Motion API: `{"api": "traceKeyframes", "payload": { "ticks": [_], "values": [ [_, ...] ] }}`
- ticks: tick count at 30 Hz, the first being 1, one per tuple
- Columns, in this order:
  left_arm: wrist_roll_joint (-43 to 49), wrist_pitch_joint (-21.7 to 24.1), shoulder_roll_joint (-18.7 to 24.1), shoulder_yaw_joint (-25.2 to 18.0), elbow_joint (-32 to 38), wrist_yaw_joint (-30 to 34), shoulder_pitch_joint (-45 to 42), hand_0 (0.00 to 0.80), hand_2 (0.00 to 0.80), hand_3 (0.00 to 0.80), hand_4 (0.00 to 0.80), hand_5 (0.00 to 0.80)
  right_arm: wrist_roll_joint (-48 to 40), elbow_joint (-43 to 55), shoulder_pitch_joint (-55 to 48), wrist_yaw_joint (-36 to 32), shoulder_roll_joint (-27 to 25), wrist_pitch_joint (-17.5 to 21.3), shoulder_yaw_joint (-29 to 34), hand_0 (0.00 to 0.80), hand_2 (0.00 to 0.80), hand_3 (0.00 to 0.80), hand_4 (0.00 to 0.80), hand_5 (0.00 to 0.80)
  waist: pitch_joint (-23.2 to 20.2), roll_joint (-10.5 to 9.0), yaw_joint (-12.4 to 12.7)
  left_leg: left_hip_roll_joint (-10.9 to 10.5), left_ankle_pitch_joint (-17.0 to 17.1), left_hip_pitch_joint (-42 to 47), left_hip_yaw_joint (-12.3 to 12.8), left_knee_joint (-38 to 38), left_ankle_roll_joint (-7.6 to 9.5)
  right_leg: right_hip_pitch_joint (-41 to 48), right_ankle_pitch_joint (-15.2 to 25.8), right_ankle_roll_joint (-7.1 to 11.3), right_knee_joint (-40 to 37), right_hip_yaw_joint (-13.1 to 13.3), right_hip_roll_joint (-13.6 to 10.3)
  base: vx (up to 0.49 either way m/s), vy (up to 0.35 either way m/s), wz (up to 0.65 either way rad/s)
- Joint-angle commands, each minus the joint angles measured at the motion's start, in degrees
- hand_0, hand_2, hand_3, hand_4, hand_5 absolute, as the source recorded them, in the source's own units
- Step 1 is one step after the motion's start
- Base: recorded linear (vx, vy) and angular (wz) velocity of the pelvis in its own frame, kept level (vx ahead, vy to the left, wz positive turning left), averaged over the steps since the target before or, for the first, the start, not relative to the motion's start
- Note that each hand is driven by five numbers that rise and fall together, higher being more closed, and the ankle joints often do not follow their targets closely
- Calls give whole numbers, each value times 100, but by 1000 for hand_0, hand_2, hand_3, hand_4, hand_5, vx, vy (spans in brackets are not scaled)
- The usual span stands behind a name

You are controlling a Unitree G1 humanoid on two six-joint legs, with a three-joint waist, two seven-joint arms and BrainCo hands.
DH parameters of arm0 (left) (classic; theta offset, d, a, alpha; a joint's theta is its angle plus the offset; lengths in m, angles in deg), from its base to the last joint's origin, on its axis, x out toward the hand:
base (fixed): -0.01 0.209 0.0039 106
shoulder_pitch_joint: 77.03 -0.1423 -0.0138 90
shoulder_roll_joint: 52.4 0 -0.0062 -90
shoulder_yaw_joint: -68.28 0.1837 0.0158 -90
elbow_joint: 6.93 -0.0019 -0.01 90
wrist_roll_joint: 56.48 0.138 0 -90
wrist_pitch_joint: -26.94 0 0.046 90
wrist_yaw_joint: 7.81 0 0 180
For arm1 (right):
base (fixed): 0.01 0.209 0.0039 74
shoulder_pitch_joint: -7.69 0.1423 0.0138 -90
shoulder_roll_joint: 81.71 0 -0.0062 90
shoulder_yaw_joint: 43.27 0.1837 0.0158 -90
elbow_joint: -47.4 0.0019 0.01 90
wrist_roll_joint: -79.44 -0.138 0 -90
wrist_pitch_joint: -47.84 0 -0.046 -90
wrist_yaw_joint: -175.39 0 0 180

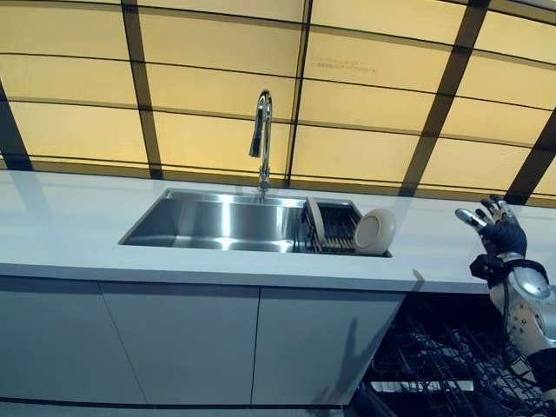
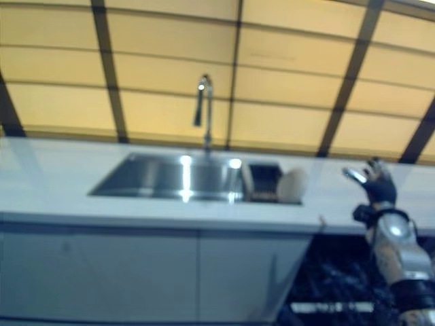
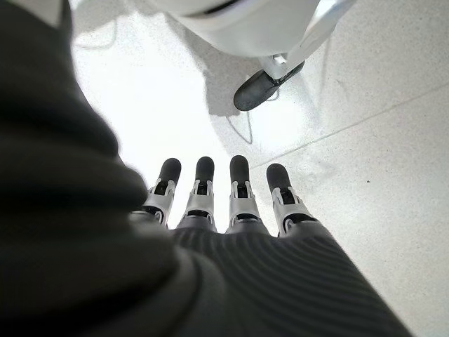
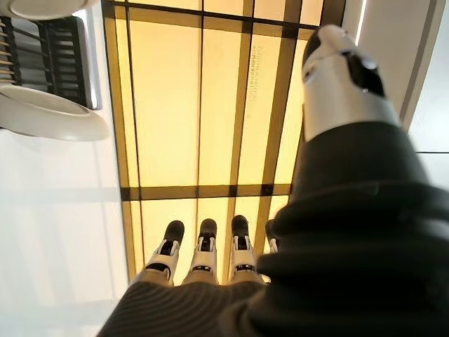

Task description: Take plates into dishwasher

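Right hand (image 1: 497, 228) raised over bench (image 1: 78, 234), fingers (image 4: 203, 249) straight, empty. Left hand (image 3: 231, 210) likewise, pointing floorward. Plate (image 1: 373, 231) in sink rack (image 1: 334, 228): likely rigid, slick, breakable; grip by exposed rim.

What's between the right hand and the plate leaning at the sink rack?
Only bare white counter separates the right hand from the plate, as the left eye view shows.

the right hand (image 2: 375, 182) is raised, fingers spread, above the tabletop (image 2: 61, 183); plates (image 2: 291, 185) are stood beside the sink (image 2: 163, 178)
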Motion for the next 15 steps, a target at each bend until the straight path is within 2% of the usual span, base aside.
{"api": "traceKeyframes", "payload": {
  "ticks": [1,4,5,7,9,11,13,15],
  "values": [
    [183,8,162,358,-136,53,309,0,0,0,0,0,-8,-266,840,49,-404,162,-30,0,0,0,0,0,-68,31,304,-496,-405,-188,-192,217,612,-240,-55,518,833,-35,-211,-26,99,-14],
    [232,18,172,391,-183,90,340,0,0,0,0,0,26,-349,907,76,-434,137,-94,0,0,0,0,0,-58,34,322,-523,-391,-240,-334,257,640,-372,142,487,1216,75,-307,-17,90,-29],
    [302,4,194,411,-202,128,352,0,0,0,0,0,80,-378,934,114,-437,127,-150,0,0,0,0,0,-26,47,341,-518,-386,-258,-416,305,649,-515,341,475,1583,98,-375,-10,79,-26],
    [369,-24,231,438,-238,137,380,0,0,0,0,0,121,-429,1004,136,-446,102,-230,0,0,0,0,0,29,85,361,-486,-403,-259,-463,351,661,-784,523,490,2048,55,-441,-11,84,-6],
    [412,-88,267,423,-246,136,388,0,0,0,0,0,169,-498,1119,156,-445,63,-298,0,0,0,0,0,82,101,387,-471,-432,-213,-449,367,667,-939,574,505,2160,-57,-487,20,69,1],
    [447,-125,309,335,-299,152,418,0,0,0,0,0,216,-651,1333,129,-442,45,-410,0,0,0,0,0,118,73,390,-527,-474,-134,-427,362,662,-1072,561,539,1915,-215,-454,100,27,7],
    [509,-141,305,289,-339,159,432,0,0,0,0,0,253,-788,1438,112,-495,83,-482,0,0,0,0,0,132,20,343,-619,-526,-60,-489,379,641,-1130,503,542,1411,-228,-307,163,-15,-18],
    [576,-173,280,250,-401,137,436,0,0,0,0,0,183,-841,1443,31,-589,65,-484,0,0,0,0,0,150,-3,249,-698,-601,53,-617,400,628,-1301,525,564,930,-229,-105,221,-25,24]
  ]
}}
